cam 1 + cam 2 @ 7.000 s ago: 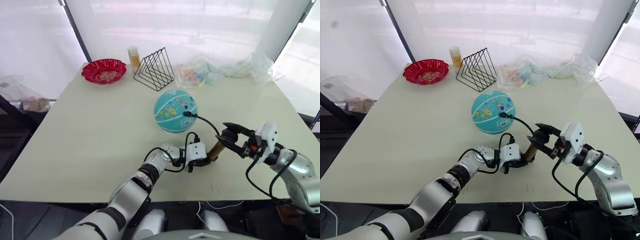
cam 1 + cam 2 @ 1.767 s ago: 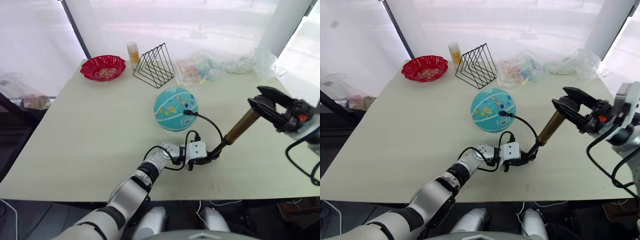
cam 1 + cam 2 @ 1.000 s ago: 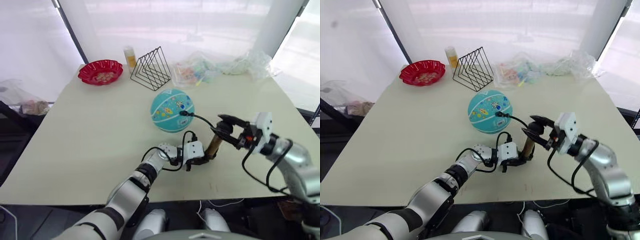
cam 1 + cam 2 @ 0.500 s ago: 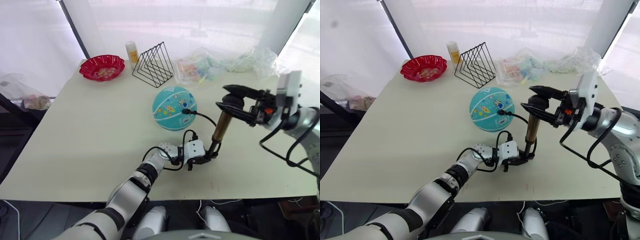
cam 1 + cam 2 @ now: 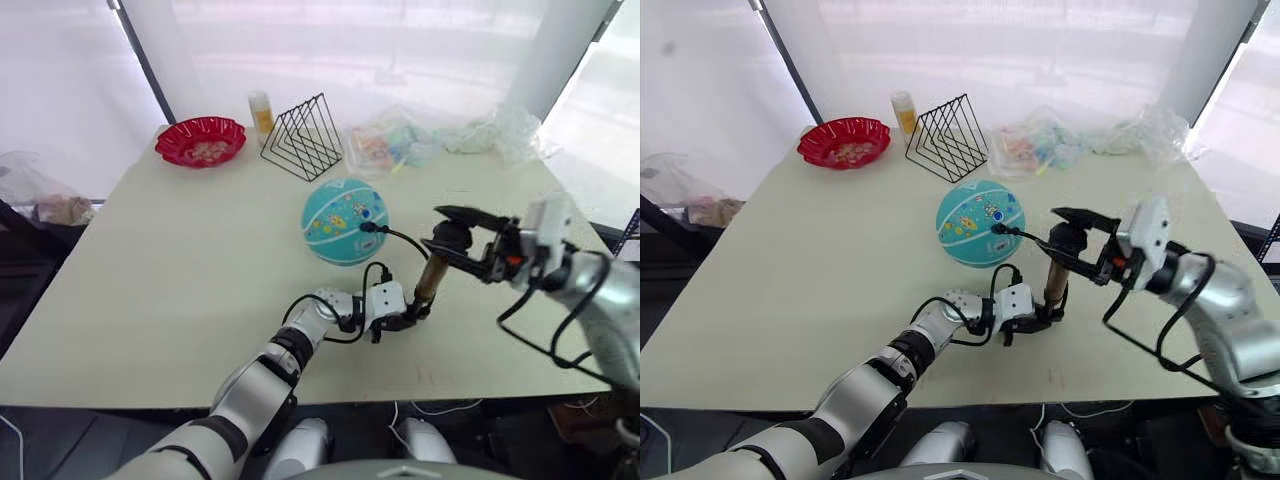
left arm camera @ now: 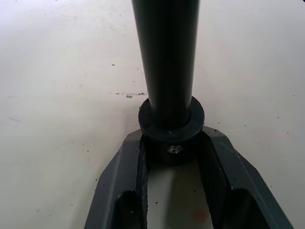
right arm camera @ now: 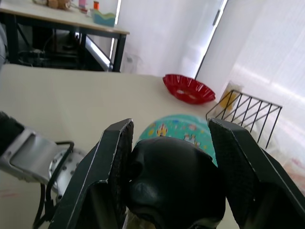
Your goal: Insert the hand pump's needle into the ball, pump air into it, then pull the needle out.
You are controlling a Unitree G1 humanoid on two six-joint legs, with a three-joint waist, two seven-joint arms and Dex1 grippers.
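A shallow red scalloped bowl (image 5: pixel 200 141) is sitting at the far left corner of the cream table (image 5: pixel 170 260), with a small yellow bottle (image 5: pixel 260 110), a black wire rack (image 5: pixel 304 139) and crumpled clear plastic bags (image 5: pixel 440 140) lining the far edge.

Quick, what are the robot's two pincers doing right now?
Left pincer: closed on the black base cap of the hand pump.
Right pincer: closed around the pump's black handle.
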